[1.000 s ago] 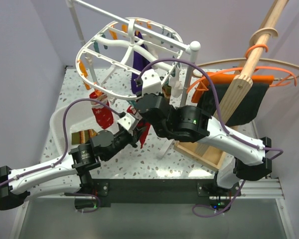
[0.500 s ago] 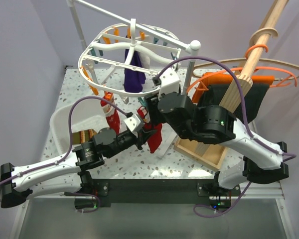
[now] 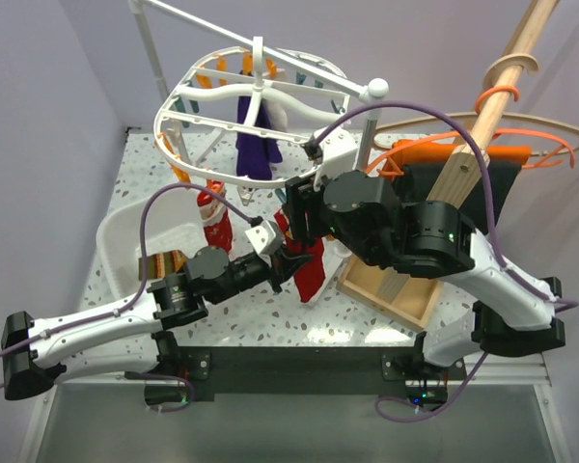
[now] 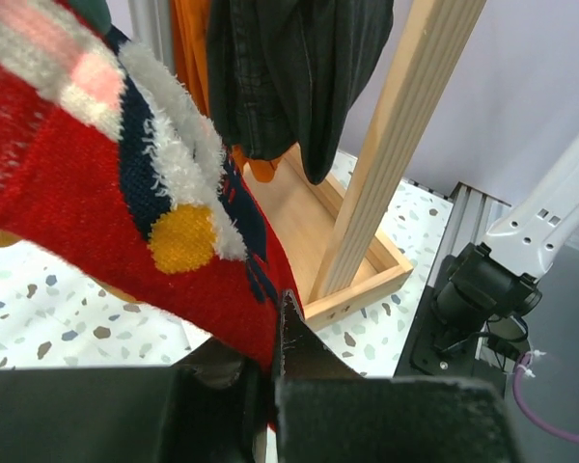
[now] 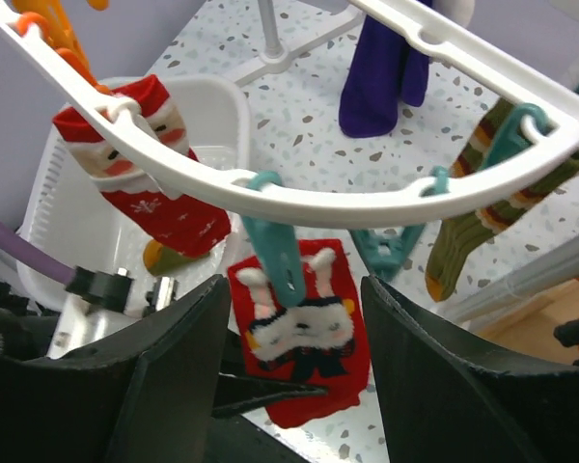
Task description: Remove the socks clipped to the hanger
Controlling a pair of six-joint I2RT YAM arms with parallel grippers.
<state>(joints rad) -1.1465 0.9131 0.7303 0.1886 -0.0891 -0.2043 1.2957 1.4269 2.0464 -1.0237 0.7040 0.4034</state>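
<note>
now pinching the red sock [image 3: 311, 277] by its lower end with the left gripper [image 3: 291, 261], arm stretched low and rightward, farther than half a second ago. holding the right gripper [image 5: 294, 289] spread wide either side of the teal clip [image 5: 275, 256] that pins this sock to the hanger [image 3: 188, 118]; also moved slightly right.

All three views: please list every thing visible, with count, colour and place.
hanger: one, white, above table
Santa sock: one, red, clipped left on rim
middle red sock: one, red, under teal clip
striped sock: one, olive-brown, clipped right
purple sock: one, dark, farther back
bin: one, white, table's left
wooden stand: one, pale, right, holding black cloth
left gripper: one, black, shut on middle red sock
right gripper: one, black, open around teal clip
</note>
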